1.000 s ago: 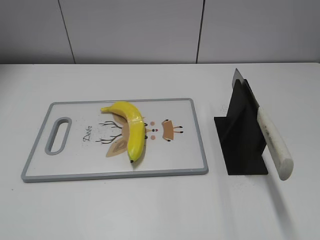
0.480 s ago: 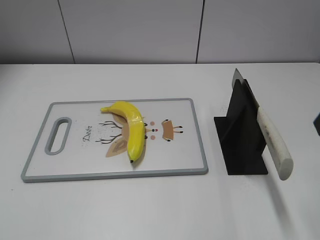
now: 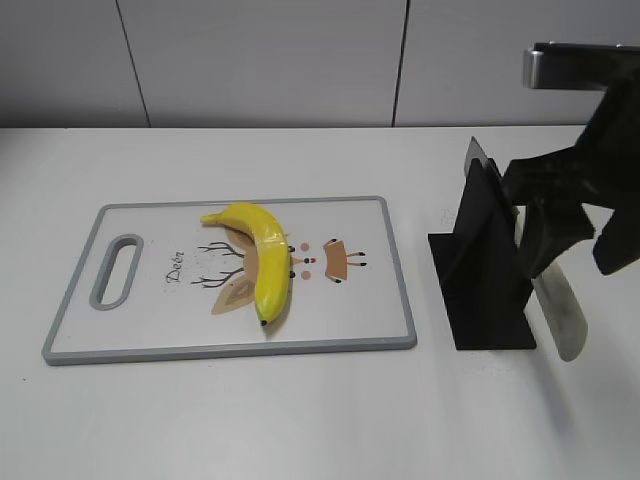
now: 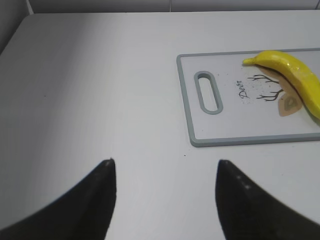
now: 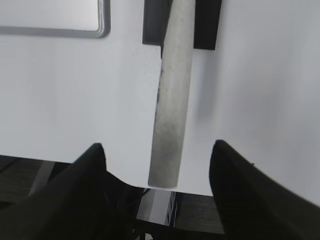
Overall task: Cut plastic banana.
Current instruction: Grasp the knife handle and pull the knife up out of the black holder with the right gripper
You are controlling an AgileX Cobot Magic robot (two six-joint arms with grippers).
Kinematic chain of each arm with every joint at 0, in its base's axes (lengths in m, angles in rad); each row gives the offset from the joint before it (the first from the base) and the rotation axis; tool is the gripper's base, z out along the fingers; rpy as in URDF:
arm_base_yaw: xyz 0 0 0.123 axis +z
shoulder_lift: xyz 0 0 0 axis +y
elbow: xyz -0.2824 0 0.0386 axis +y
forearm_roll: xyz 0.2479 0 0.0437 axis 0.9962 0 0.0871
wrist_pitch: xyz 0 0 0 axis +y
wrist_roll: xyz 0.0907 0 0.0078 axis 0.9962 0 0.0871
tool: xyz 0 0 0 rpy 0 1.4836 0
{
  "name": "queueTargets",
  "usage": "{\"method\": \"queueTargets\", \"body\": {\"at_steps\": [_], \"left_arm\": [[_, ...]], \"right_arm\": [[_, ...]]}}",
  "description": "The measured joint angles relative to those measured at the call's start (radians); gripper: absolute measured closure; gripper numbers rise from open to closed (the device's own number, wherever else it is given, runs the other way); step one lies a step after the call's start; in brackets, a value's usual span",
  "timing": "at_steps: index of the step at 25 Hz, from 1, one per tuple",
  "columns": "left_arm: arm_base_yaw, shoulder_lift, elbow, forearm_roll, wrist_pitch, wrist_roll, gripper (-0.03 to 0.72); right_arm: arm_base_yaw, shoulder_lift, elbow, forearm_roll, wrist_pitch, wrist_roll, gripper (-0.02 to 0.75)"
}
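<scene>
One second ago the right side of the exterior view held only the knife in its stand; now the right arm has come in over it, so the reach for the knife has begun

Nearest, the left gripper (image 4: 162,192) hangs wide above bare counter (image 4: 100,90), well short of the board (image 4: 189,107) and touching nothing

On the right, the right gripper (image 5: 157,172) is spread wide, one finger on either side of the knife (image 5: 170,115) handle's near end, which lies between them. Whether the fingers touch it I cannot tell; nothing is gripped yet. From the exterior view the arm covers the upper handle, and only its pale near end shows below

The knife leans in the black stand (image 3: 480,270), blade tip poking out at the far top

The banana (image 3: 262,258) lies whole on the board (image 3: 400,290), left of the stand and well apart from it, its stalk end far and its tip near. It has not shifted

My reading: closing on the handle and drawing the knife clear comes next; no cut is made
</scene>
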Motion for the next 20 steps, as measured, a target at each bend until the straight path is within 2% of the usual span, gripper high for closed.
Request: {"method": "queueTargets", "body": {"at_steps": [4,9,15,20], "left_arm": [[0.000,0.000,0.000,0.000,0.000,0.000,0.102],[0.000,0.000,0.000,0.000,0.000,0.000,0.103],[0.000,0.000,0.000,0.000,0.000,0.000,0.103],[0.000,0.000,0.000,0.000,0.000,0.000,0.106]], "right_arm": [[0.001,0.094,-0.008,-0.012,-0.058,0.019,0.241],[0.002,0.189,-0.008,-0.065,-0.067,0.037,0.241],[0.002,0.243,-0.009,-0.071,-0.094,0.043,0.244],[0.002,0.261,-0.009,-0.029,-0.061,0.044,0.335]]}}
